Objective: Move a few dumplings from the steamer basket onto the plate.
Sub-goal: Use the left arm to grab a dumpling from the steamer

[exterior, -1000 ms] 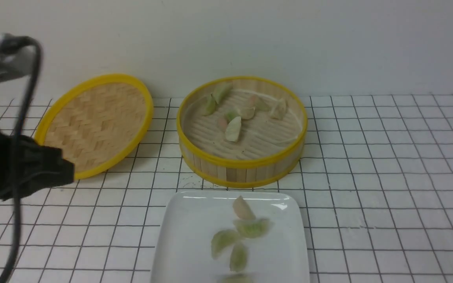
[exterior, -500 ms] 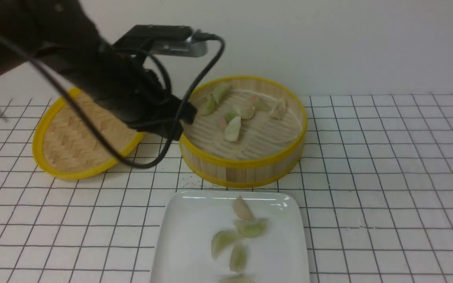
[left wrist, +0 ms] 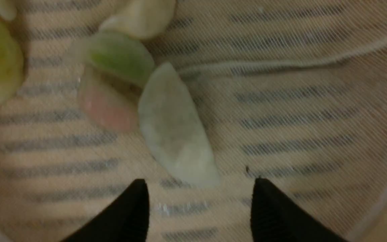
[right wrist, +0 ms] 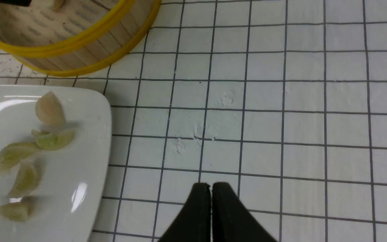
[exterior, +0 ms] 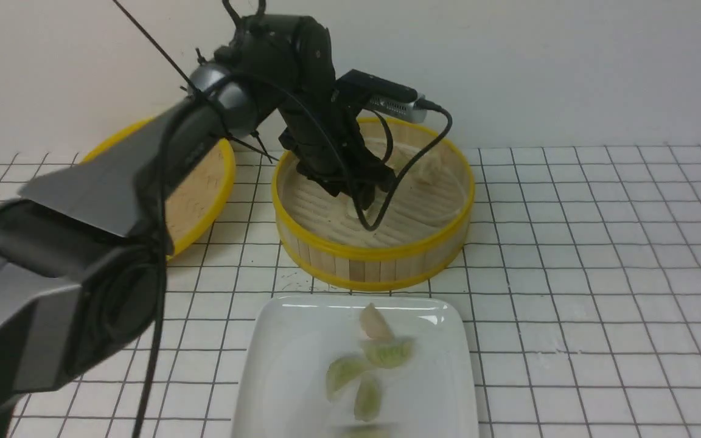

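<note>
The steamer basket (exterior: 375, 252) stands mid-table with my left arm reaching into it. My left gripper (exterior: 366, 198) is open and empty, low over the slatted floor. In the left wrist view the left gripper (left wrist: 198, 186) has its jaws apart just short of a pale green dumpling (left wrist: 175, 127); a pinkish one (left wrist: 108, 107) and a green one (left wrist: 119, 57) lie beside it. The arm hides most dumplings in the front view; a cream one (exterior: 431, 170) shows. The plate (exterior: 277, 365) in front holds several dumplings (exterior: 390, 351). My right gripper (right wrist: 211, 185) is shut and empty over the tiles, right of the plate (right wrist: 89, 151).
The woven yellow-rimmed lid (exterior: 201, 194) lies left of the basket, partly behind my left arm. A wrist camera and its cable (exterior: 387, 100) hang over the basket. White gridded table (exterior: 600, 274) stretches to the right; the wall is close behind the basket.
My left arm has swung from the far left, across the lid, into the basket, and its gripper is now down over the dumplings. The dumplings on the plate have not moved.
</note>
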You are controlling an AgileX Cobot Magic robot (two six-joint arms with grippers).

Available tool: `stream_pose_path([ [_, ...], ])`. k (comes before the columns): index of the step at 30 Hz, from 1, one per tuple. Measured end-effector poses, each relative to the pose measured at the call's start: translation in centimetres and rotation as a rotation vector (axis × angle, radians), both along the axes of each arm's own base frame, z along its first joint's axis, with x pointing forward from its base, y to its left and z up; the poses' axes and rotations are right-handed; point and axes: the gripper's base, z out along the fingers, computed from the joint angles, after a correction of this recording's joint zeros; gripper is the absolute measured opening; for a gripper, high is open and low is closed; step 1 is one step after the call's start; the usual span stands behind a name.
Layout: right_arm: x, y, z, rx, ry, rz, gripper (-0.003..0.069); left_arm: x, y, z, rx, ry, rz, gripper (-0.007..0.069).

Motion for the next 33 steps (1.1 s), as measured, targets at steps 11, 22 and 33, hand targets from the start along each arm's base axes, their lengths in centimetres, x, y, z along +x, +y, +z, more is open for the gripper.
stream_pose_path([
  [11, 0.0, -0.1, 0.0, -0.022, -0.001, 0.004, 0.0, 2.0, -0.7, -3.2, -0.001, -0.045, 0.007, 0.0354],
  [22, 0.0, -0.1, 0.0, -0.023, -0.002, 0.006, 0.0, 0.8, -0.9, -1.4, 0.03, 0.009, -0.015, 0.0002],
  [33, -0.2, -0.1, -0.2, -0.021, 0.025, 0.011, 0.0, 0.0, -0.9, 1.3, 0.006, -0.022, -0.012, 0.0015],
])
